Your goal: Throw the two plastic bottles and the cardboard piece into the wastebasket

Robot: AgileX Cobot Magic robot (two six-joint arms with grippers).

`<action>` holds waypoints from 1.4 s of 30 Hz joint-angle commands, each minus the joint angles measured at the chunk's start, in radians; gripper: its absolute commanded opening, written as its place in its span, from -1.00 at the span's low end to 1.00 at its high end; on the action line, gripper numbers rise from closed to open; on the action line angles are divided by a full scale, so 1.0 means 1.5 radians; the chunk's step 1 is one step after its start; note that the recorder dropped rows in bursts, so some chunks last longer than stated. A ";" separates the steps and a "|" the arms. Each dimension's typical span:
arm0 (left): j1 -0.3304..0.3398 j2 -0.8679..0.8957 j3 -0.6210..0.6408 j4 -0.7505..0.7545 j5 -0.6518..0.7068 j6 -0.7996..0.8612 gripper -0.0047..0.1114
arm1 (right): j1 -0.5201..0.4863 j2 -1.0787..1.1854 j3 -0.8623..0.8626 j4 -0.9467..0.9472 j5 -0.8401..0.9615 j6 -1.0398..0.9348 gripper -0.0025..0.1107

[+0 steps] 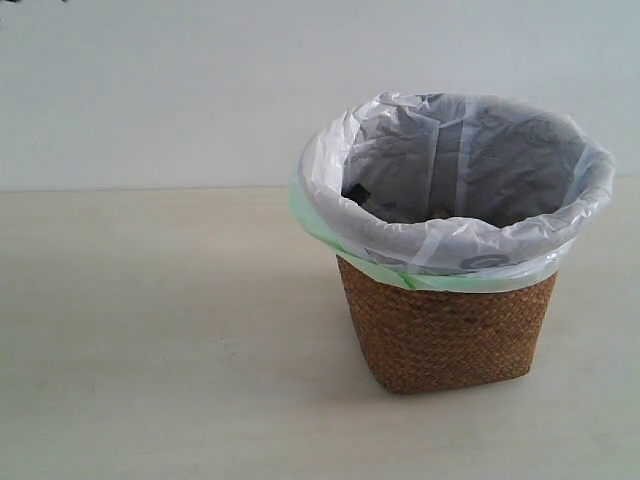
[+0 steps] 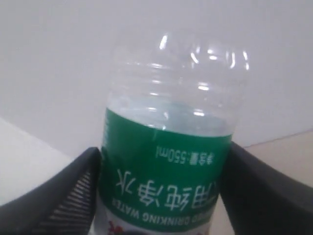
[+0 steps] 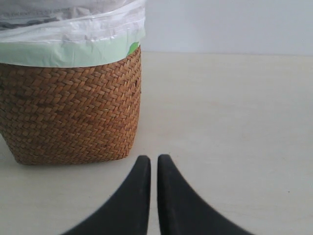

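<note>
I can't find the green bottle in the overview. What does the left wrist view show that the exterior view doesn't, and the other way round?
Only the left wrist view shows the green-labelled bottle, held between the fingers of the left gripper. Neither appears in the exterior view.

Only the exterior view shows the wastebasket, its white bag liner and a small dark thing inside, too small to identify.

Both views show the pale table and the white wall.
</note>
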 commanded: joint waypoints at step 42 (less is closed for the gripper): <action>-0.002 0.014 -0.078 -1.117 0.136 0.785 0.81 | 0.001 -0.004 -0.001 -0.005 -0.005 -0.002 -0.91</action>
